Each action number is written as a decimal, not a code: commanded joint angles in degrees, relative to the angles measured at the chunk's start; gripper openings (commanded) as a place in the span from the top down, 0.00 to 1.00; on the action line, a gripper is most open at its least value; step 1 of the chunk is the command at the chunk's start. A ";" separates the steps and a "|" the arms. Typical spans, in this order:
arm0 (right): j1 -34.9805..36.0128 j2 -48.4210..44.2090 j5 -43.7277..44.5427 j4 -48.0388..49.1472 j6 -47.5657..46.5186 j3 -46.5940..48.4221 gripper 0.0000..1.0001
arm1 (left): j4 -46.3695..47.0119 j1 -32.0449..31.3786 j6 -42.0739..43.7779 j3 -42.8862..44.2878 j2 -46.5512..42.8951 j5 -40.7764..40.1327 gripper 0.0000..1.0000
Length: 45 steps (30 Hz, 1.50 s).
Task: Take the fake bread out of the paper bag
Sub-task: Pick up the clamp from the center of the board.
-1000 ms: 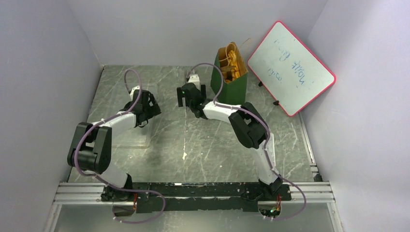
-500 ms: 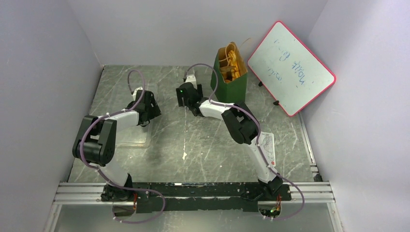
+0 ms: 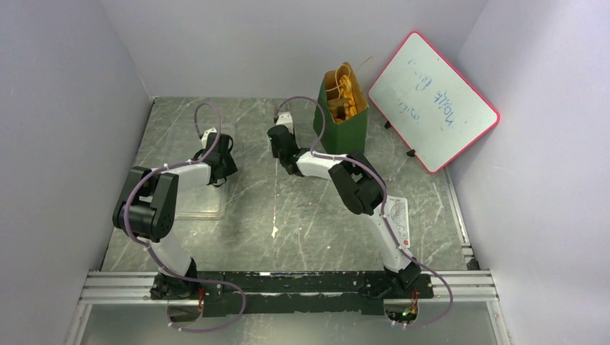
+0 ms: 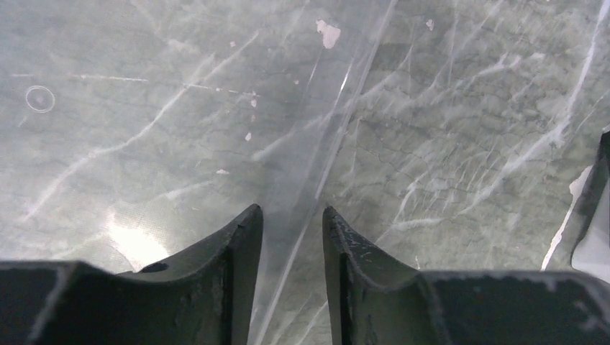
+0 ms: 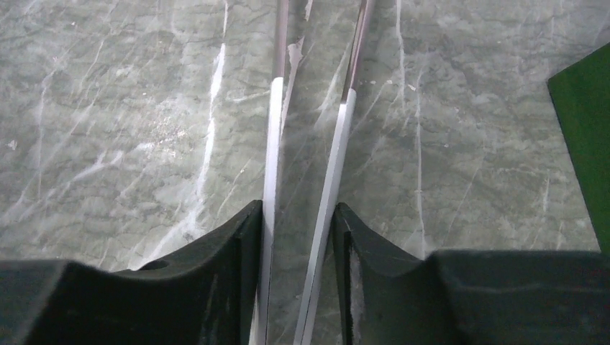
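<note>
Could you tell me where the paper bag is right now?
Top view: the paper bag stands at the far side of the table, right of centre, left of the whiteboard.

Bright even light, soft shadows, table [image 4: 446,129] w/ glare

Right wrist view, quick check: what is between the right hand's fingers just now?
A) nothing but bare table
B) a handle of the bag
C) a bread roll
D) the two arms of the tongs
D: two slim, white-ended arms of the tongs run between the fingers of the right hand, one against each finger, while the green bag stands off to the side.
</note>
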 commanded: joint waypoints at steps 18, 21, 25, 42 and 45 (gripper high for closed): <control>6.35 -16.90 9.41 3.25 -5.58 -17.83 0.79 | -3.82 -6.40 -2.20 -2.16 -1.84 3.02 0.68; 6.98 -20.30 9.77 3.91 -5.92 -19.59 0.80 | -3.82 -7.05 -2.94 -2.50 -2.36 3.05 0.68; 7.69 -24.40 10.43 3.75 -6.38 -20.45 0.81 | -3.52 -7.51 -3.96 -3.15 -2.65 3.50 0.68; 8.08 -38.24 13.66 4.02 -11.81 -20.22 0.84 | -3.69 -11.02 -6.64 0.73 0.95 6.38 0.69; 7.95 -40.88 15.20 4.28 -14.12 -19.11 0.84 | -4.91 -12.92 -7.01 3.83 3.02 6.30 0.69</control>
